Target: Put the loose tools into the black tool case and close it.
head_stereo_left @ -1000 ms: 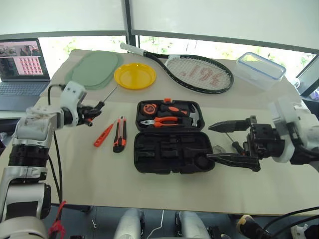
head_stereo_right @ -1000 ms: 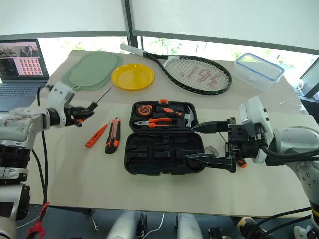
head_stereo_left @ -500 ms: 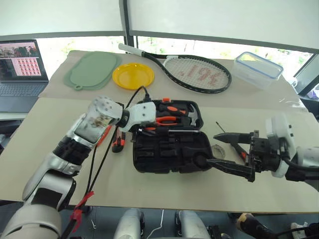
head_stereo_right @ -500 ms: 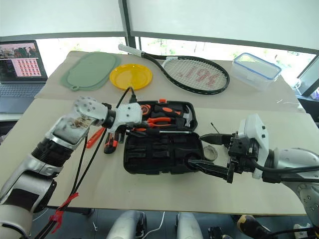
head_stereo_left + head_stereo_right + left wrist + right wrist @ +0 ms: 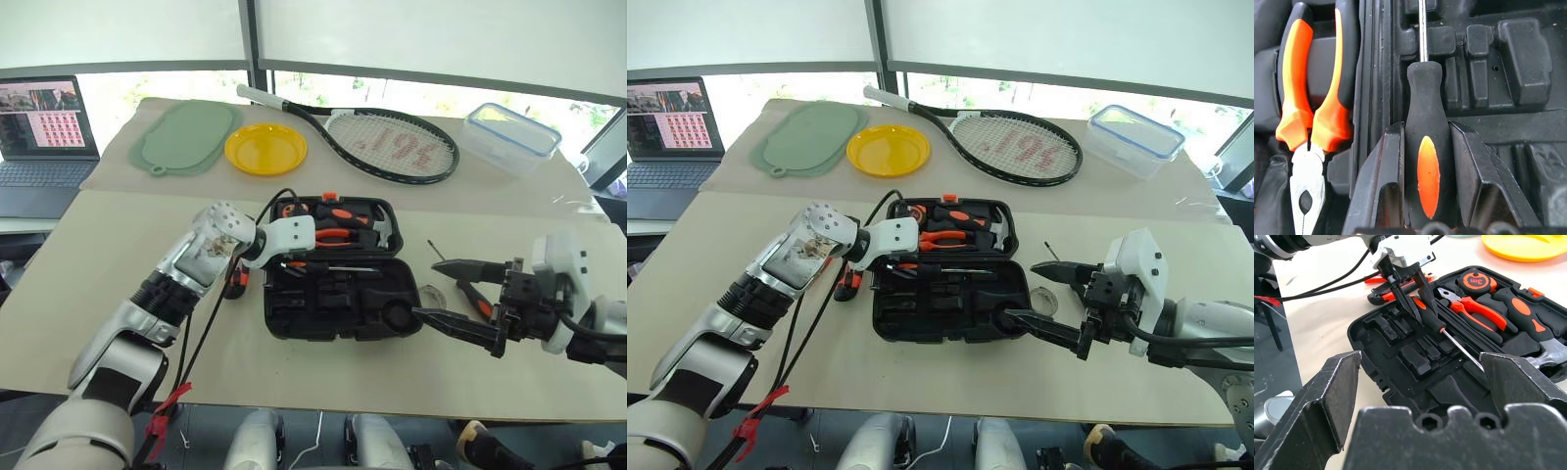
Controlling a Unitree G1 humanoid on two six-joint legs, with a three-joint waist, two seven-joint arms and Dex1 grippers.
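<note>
The black tool case (image 5: 315,315) lies open in the middle of the table. Its far half holds pliers (image 5: 333,235), a tape measure (image 5: 292,210) and a hammer. My left gripper (image 5: 1425,166) is shut on a black-and-orange screwdriver (image 5: 1422,122), held low over the near half beside the hinge, shaft lying along it. A utility knife (image 5: 844,284) and an orange screwdriver (image 5: 1378,280) lie left of the case, partly behind my left arm. Right of the case, my right gripper (image 5: 426,289) hangs open and empty above a small tape roll (image 5: 1045,300) and another screwdriver (image 5: 474,298).
At the back lie a tennis racket (image 5: 392,147), a yellow plate (image 5: 265,149), a green mat (image 5: 186,137) and a clear box with a blue-rimmed lid (image 5: 509,137). A laptop (image 5: 44,127) stands at the far left.
My left arm has swung from the left side of the table to the case, carrying the screwdriver and turning it to lie along the hinge. The right gripper stays open, nearly in place.
</note>
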